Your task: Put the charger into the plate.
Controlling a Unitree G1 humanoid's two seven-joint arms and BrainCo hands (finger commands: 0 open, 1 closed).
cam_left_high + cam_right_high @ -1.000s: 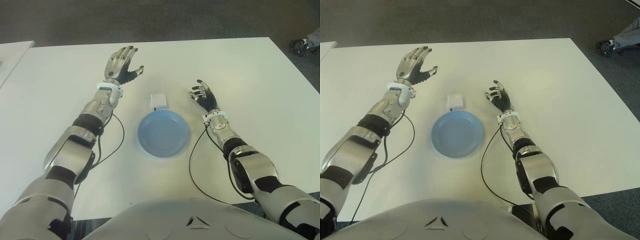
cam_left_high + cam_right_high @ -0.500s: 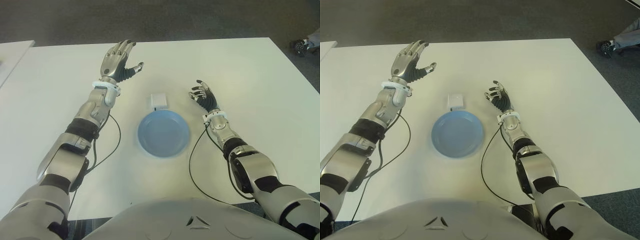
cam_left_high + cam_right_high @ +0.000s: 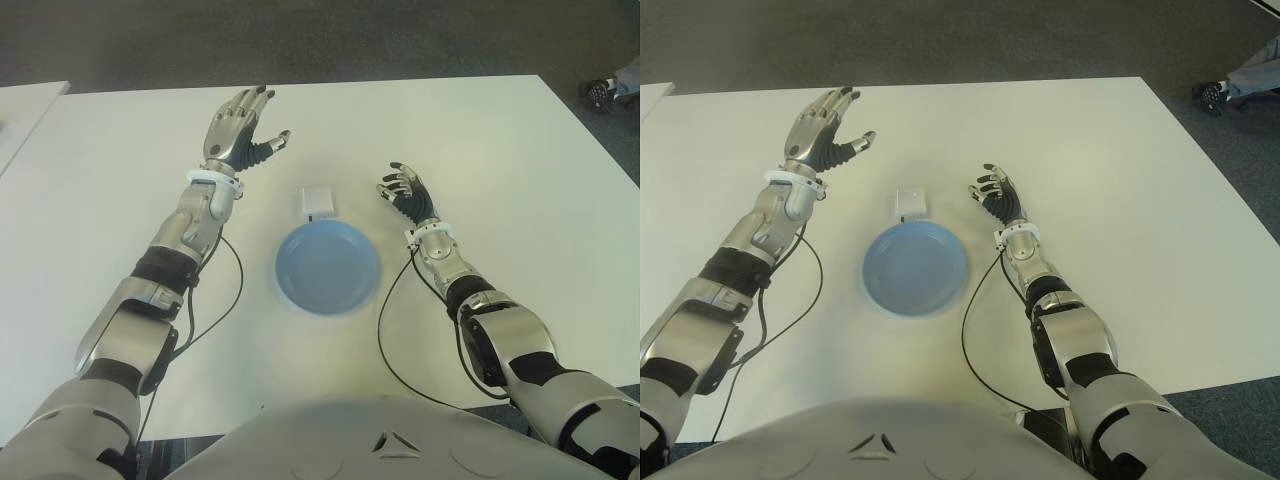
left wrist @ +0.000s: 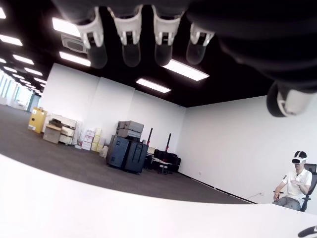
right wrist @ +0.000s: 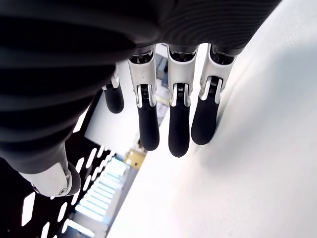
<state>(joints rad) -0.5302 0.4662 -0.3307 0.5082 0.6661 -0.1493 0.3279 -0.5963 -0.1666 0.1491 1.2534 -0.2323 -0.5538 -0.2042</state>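
Charger [image 3: 318,201] lies untouched on the counter [image 3: 500,140], just beyond the far rim of the plate [image 3: 328,268]. Your left hand [image 3: 238,127] is raised far-left and your right hand [image 3: 405,190] is right of the charger; both have spread fingers holding nothing. You're at the reach: bring one hand over it and grasp.

No readable text, labels, brands or nos. anywhere I look: none on charger [image 3: 318,200], plate [image 3: 328,268] or surface [image 3: 480,140].

Head stereo pair overlooks the table [image 3: 480,130]; wrist cameras seemingly hug fingers [image 5: 178,124].
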